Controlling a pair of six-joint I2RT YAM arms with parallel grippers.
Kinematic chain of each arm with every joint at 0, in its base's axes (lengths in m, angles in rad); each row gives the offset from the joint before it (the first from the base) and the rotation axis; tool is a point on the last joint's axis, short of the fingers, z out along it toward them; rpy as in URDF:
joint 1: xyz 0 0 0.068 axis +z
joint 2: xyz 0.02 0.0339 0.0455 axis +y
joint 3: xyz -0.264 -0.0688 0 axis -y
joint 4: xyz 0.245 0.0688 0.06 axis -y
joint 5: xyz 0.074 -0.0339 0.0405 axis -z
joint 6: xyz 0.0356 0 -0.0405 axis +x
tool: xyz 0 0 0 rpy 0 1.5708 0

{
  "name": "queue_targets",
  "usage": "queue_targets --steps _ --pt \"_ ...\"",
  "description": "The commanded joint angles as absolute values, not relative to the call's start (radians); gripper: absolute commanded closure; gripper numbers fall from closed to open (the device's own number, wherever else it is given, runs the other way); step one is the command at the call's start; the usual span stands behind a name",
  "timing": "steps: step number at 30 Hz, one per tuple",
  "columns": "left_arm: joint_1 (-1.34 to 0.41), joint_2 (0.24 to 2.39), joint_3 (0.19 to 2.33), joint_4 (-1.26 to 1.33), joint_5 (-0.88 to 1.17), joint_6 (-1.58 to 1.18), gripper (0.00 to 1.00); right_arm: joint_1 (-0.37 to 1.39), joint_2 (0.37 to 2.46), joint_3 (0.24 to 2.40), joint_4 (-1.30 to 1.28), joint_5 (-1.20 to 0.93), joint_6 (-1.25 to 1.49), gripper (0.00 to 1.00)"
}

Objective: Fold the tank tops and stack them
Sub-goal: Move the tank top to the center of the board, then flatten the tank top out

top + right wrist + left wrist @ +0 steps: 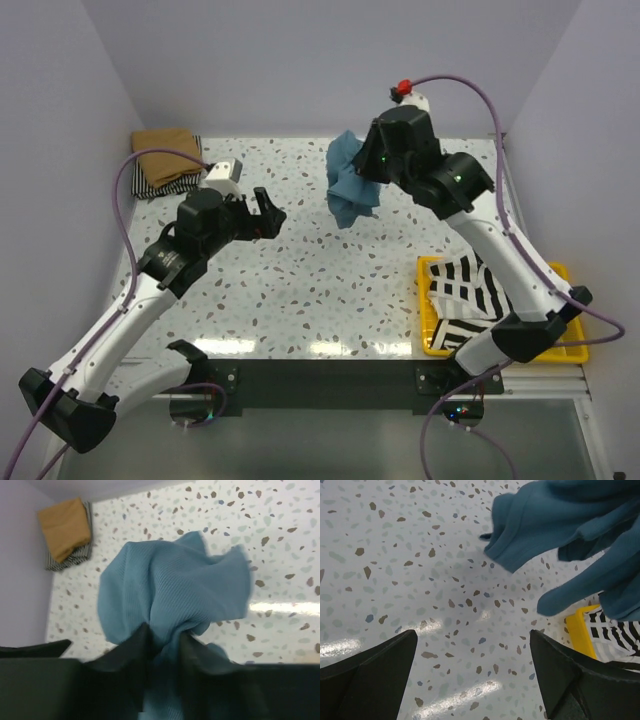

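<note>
My right gripper (368, 168) is shut on the teal-blue tank top (350, 185) and holds it bunched in the air above the far middle of the table; the cloth fills the right wrist view (170, 595) and hangs at the top right of the left wrist view (570, 525). My left gripper (268, 212) is open and empty, left of the hanging top, over bare table. A folded tan-brown tank top (167, 152) lies on a folded striped one (165, 182) at the far left corner. Striped tank tops (470, 290) lie in the yellow tray (432, 310).
The yellow tray stands at the near right, under my right arm; its corner shows in the left wrist view (577, 630). Pale walls close the table on the left, back and right. The folded stack also shows in the right wrist view (65, 530).
</note>
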State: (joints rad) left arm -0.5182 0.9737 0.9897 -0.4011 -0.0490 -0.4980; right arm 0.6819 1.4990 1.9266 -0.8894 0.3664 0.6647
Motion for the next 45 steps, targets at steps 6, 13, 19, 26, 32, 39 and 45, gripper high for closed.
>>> queue_targets --steps 6,13,19,26,32,39,45 --pt "-0.494 0.971 0.956 -0.417 -0.158 -0.557 0.00 0.570 1.474 1.633 -0.773 0.339 0.693 0.20" --pt "-0.454 1.052 0.776 -0.324 -0.129 -0.650 0.09 0.650 1.445 1.330 -0.673 0.320 0.704 0.24" --pt "-0.456 1.178 0.629 -0.106 0.108 -0.730 0.28 0.726 1.531 1.129 -0.545 0.291 0.764 0.33" --pt "-0.466 1.261 0.542 -0.017 0.160 -0.761 0.32 0.726 1.667 1.106 -0.462 0.327 0.761 0.44" --pt "-0.564 1.322 0.545 0.049 0.157 -0.768 0.33 0.693 1.778 1.152 -0.442 0.370 0.749 0.48" --pt "-0.701 1.423 0.558 0.097 0.121 -0.833 0.34 0.615 1.844 1.141 -0.408 0.354 0.742 0.69" --pt "-0.739 1.489 0.589 0.127 0.114 -0.856 0.34 0.565 1.793 1.121 -0.446 0.402 0.749 1.00"
